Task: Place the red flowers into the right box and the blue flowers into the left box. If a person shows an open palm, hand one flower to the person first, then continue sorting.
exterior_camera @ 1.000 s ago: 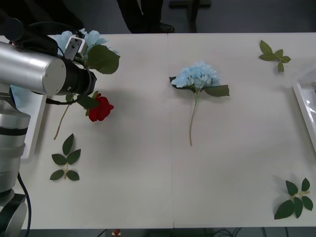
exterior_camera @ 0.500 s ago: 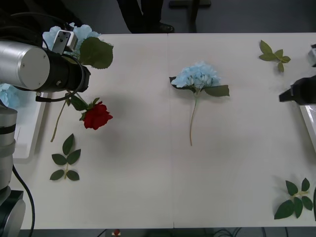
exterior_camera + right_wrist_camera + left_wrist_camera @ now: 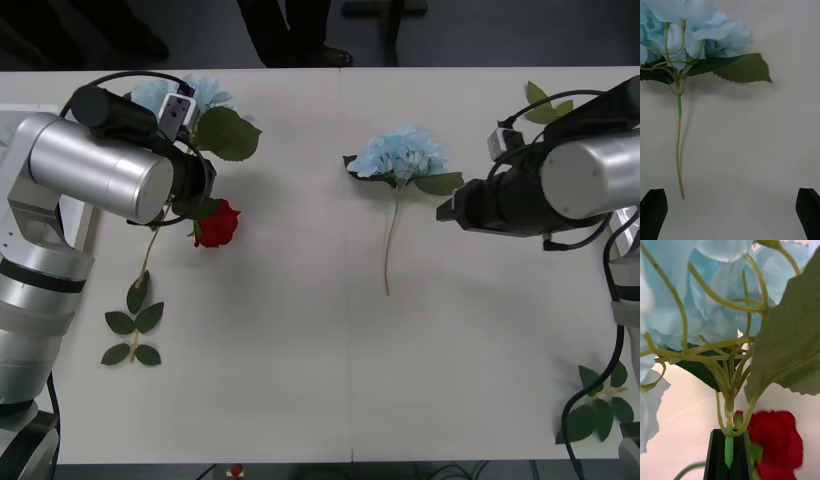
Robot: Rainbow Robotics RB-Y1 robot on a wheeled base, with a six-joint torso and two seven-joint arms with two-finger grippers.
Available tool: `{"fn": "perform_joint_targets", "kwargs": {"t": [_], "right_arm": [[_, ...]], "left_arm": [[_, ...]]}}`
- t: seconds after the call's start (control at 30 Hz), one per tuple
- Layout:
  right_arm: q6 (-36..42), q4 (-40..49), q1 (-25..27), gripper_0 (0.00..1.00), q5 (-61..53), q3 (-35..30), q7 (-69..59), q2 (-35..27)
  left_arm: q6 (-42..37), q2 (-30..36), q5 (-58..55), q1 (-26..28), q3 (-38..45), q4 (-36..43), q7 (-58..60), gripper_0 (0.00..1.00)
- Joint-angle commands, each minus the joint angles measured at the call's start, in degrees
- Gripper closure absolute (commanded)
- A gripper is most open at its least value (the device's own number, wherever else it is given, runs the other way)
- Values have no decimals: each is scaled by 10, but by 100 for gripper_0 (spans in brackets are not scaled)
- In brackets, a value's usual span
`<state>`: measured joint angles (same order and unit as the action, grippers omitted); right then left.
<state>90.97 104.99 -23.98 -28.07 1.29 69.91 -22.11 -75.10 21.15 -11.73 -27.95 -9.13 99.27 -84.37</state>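
My left gripper (image 3: 727, 453) is shut on the green stem of a blue flower (image 3: 185, 95), which it holds up over the table's far left. A red flower (image 3: 217, 223) sits just beneath that gripper, its stem trailing toward the left. I cannot tell whether it is caught in the fingers or lying free. A second blue flower (image 3: 402, 155) lies flat at mid-table. My right gripper (image 3: 447, 210) hovers open just right of its leaf, with the bloom (image 3: 688, 26) and stem ahead of the fingers. The person's open palm is out of view.
The left box (image 3: 78, 222) peeks out behind my left arm, and the right box's edge (image 3: 630, 228) shows behind my right arm. Loose leaf sprigs lie at front left (image 3: 135, 325), front right (image 3: 600, 400) and far right (image 3: 550, 100).
My left arm edged slightly rightward over the table with the blue flower, and the red flower shifted along with it. My right arm came in from the right edge to the middle blue flower.
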Motion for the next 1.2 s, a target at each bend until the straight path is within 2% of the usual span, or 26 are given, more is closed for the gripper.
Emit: {"fn": "perform_joint_targets", "kwargs": {"t": [0.03,0.13,0.2,0.23,0.27,0.33,0.37,0.4,0.77,0.87,1.0,1.2], "right_arm": [[-38,16,-5,0,39,64,-88,-2],[-72,3,-11,0,76,117,-138,-2],[-93,-15,-21,0,88,140,-160,-1],[-103,-26,-27,0,93,150,-168,-1],[-113,-40,-34,0,98,162,-178,-2],[-129,-66,-49,0,105,178,-190,0],[-138,-83,-58,0,109,187,-197,4],[-144,-93,-63,0,112,188,-201,6],[-197,-228,-128,0,141,189,-203,52],[-215,-269,-142,0,149,189,-200,63],[-222,-295,-150,0,161,193,-199,73],[-226,-315,-153,0,178,210,-205,79]], "left_arm": [[85,-17,10,-1,4,-44,21,100],[131,-24,9,-1,3,-68,21,100],[133,-25,8,-1,3,-69,21,100],[134,-25,8,-1,3,-68,22,90],[133,-25,6,-1,3,-68,22,59],[134,-26,7,-1,3,-68,24,18],[133,-26,6,-1,3,-66,24,3],[133,-27,6,-1,4,-66,25,0],[131,-30,-2,-8,10,-52,25,0],[94,-30,0,-24,10,-53,25,0],[58,-33,0,-36,-1,-58,24,0],[66,-34,7,-41,-34,-81,27,0]]}}
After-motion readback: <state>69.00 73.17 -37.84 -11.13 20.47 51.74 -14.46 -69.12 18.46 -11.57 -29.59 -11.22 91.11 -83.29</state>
